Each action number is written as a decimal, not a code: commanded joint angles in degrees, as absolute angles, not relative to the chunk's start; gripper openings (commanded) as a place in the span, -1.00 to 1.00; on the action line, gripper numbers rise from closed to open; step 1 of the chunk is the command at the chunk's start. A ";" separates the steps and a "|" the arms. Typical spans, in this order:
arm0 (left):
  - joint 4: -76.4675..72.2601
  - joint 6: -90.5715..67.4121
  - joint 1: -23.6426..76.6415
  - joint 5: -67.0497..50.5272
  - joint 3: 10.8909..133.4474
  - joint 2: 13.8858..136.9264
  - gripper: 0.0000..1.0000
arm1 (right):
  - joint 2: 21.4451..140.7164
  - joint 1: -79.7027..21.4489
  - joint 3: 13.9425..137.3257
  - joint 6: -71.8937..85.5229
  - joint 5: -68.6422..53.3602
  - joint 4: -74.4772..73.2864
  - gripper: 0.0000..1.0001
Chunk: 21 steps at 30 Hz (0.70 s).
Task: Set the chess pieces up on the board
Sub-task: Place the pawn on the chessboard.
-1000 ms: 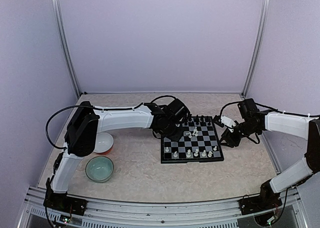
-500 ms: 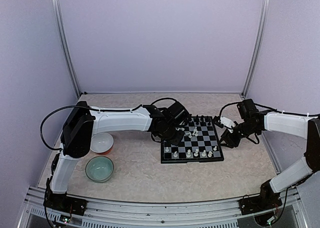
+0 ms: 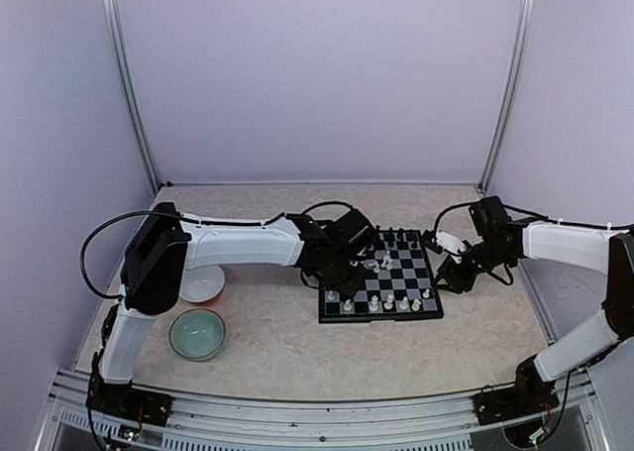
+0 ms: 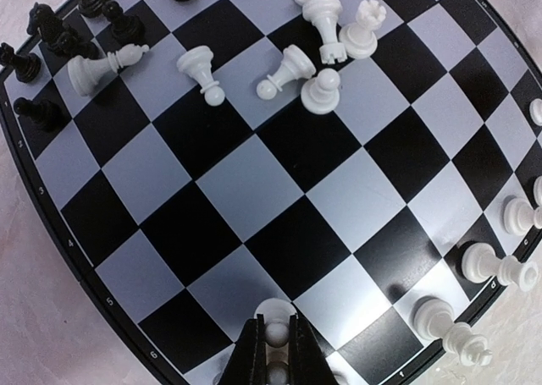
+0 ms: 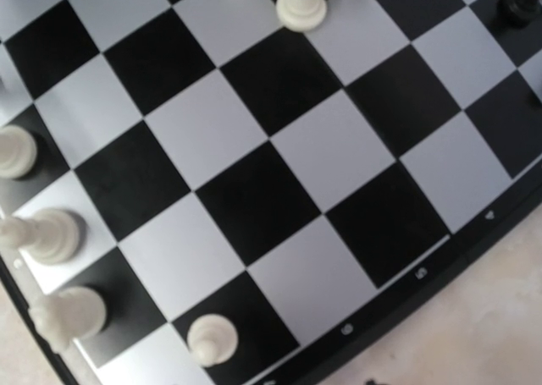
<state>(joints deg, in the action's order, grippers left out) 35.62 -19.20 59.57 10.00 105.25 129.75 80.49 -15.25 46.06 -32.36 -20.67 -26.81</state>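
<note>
The board [image 3: 380, 317] lies right of the table's middle. Black chess pieces [image 3: 398, 241] stand along its far edge and white ones [image 3: 388, 300] along its near edge. Several white pieces [image 4: 320, 38] lie tipped over mid-board, and black pieces [image 4: 51, 31] crowd one corner. My left gripper [image 4: 276, 321] is shut on a small white pawn [image 4: 276, 334] low over a square by the board's left rim; in the top view this gripper [image 3: 343, 265] hangs over the board's left side. My right gripper [image 3: 449, 271] hovers at the board's right edge; its fingers barely show in its wrist view.
A white bowl [image 3: 204, 283] and a pale green bowl [image 3: 196, 333] stand at the near left, under my left arm. In the right wrist view a white pawn [image 5: 210, 338] stands near the board's rim [image 5: 423, 275], with other white pieces [image 5: 51, 233] beside it.
My left gripper has moved slightly toward the near side, still over the board's left part. My right gripper has shifted only slightly.
</note>
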 commanded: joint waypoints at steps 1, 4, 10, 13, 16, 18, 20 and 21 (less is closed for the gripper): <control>35.62 -19.87 60.29 9.19 104.41 130.06 -0.89 | 81.28 -15.89 45.53 -32.91 -20.68 -27.64 -0.08; 35.60 -19.99 60.34 9.13 104.24 130.25 -0.89 | 81.23 -15.91 45.59 -32.96 -20.67 -27.74 -0.08; 35.76 -20.13 60.51 8.40 104.46 130.77 -0.88 | 81.11 -15.91 45.53 -32.96 -20.61 -27.72 -0.08; 36.11 -20.04 60.47 8.54 104.67 130.80 -0.86 | 81.12 -15.93 45.53 -32.96 -20.57 -27.73 -0.08; 36.30 -19.96 60.47 8.60 104.74 131.00 -0.83 | 81.21 -15.91 45.53 -32.96 -20.64 -27.69 -0.08; 36.31 -19.87 60.48 8.33 104.81 131.25 -0.80 | 81.21 -15.91 45.53 -32.96 -20.53 -27.77 -0.08; 36.64 -19.86 60.54 8.18 105.01 131.60 -0.76 | 81.21 -15.91 45.53 -32.96 -20.55 -27.77 -0.08; 36.71 -19.80 60.55 8.22 105.03 131.71 -0.71 | 81.31 -15.91 45.53 -32.96 -20.55 -27.81 -0.08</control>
<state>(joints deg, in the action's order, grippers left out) 35.66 -19.55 60.12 8.95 104.77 130.08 80.73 -15.27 46.06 -32.38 -20.62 -26.87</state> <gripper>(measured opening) 0.117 0.462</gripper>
